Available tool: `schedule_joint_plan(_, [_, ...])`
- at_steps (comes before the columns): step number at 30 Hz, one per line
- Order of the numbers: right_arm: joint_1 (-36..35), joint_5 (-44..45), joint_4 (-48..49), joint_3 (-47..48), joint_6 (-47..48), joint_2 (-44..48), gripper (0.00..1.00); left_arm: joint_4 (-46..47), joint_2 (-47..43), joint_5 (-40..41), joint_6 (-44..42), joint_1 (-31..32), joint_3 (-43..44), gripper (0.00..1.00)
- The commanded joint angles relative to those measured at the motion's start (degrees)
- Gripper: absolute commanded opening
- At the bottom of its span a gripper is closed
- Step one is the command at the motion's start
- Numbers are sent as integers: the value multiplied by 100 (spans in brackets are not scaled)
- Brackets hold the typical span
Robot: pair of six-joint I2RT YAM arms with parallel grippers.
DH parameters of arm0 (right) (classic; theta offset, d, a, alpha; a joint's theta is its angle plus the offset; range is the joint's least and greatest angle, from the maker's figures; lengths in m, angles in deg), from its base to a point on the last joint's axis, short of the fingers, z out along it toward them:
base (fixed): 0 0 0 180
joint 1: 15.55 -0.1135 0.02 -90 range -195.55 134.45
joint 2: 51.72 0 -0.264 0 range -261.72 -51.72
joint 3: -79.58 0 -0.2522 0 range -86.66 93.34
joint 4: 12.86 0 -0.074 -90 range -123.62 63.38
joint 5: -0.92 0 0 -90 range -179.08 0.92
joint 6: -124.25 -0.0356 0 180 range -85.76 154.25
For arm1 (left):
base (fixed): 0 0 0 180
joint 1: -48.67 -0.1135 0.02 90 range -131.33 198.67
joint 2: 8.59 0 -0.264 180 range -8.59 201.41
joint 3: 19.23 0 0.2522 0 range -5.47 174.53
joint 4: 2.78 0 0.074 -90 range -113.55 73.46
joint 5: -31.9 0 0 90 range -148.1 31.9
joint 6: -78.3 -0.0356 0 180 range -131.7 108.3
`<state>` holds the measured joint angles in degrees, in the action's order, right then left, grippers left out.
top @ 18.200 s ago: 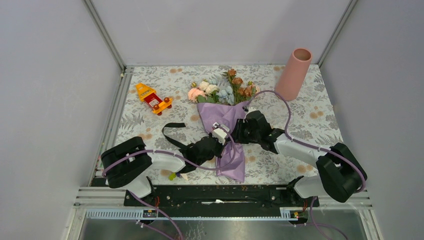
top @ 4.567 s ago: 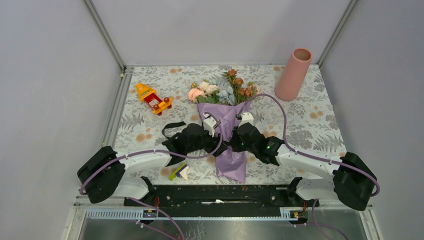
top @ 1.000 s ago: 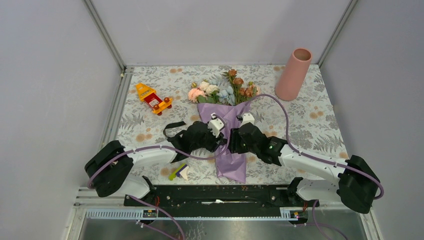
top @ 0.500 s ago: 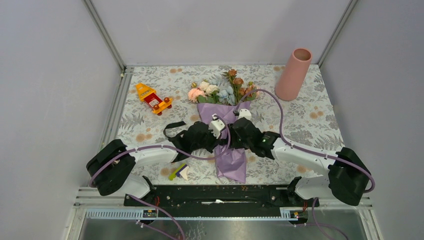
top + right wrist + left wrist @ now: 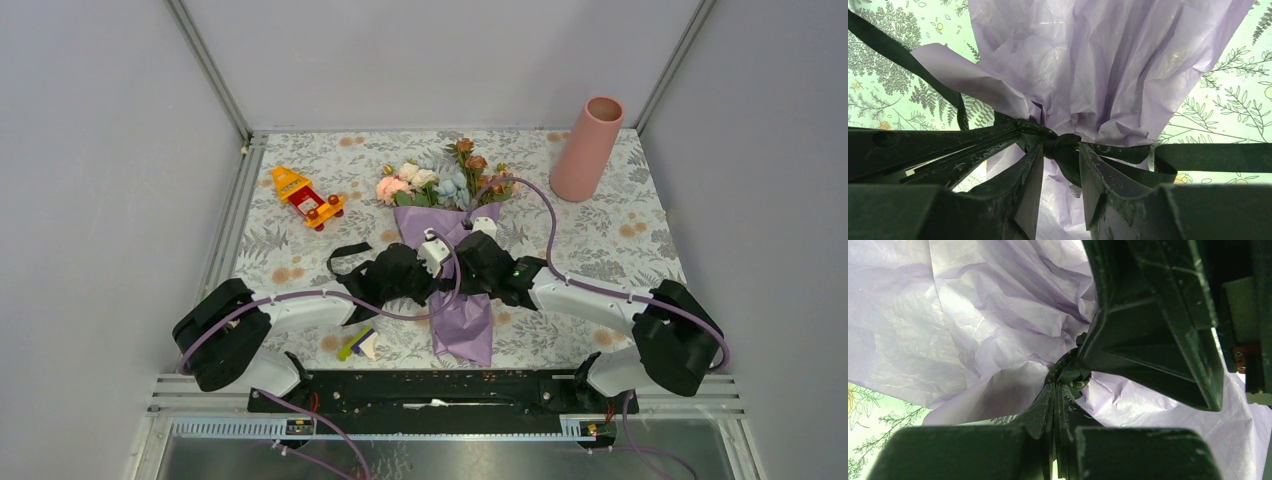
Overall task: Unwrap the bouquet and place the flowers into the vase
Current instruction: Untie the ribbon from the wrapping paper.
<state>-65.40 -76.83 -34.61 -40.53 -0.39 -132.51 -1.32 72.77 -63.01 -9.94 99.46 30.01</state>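
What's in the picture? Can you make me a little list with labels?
bouquet: lying on the tablecloth, wrapped in purple paper
black ribbon: knotted round the wrap's narrow part
left gripper: shut on the ribbon beside the knot
right gripper: jaws apart, one each side of the knot
flowers: sticking out of the wrap's far end
vase: upright, far right, no flowers in it
toy car: far left, apart from the bouquet

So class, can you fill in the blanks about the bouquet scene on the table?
1. The bouquet lies wrapped in ___ paper.
2. The left fingers pinch the black ___ beside its knot.
3. The salmon-pink vase at the far right stands ___.

Missing words: purple; ribbon; upright.
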Motion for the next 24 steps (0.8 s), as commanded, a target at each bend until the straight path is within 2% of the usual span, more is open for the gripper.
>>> schedule_joint_plan(1, [45, -129, 216, 318, -70, -80, 39, 427, -195, -156, 22, 8, -23, 0])
schedule_joint_plan(18, [45, -224, 135, 461, -61, -382, 34, 463, -252, -135, 51, 8, -56, 0])
schedule_joint_plan(20, [45, -175, 117, 459, -48, -387, 26, 479, -260, -139, 60, 8, -59, 0])
schedule_joint_plan(22, [45, -91, 102, 452, -71, -376, 9, 474, -269, -106, 66, 9, -70, 0])
schedule_joint_plan(24, [45, 54, 15, 450, -98, -326, 1, 473, -289, -16, 106, 10, -84, 0])
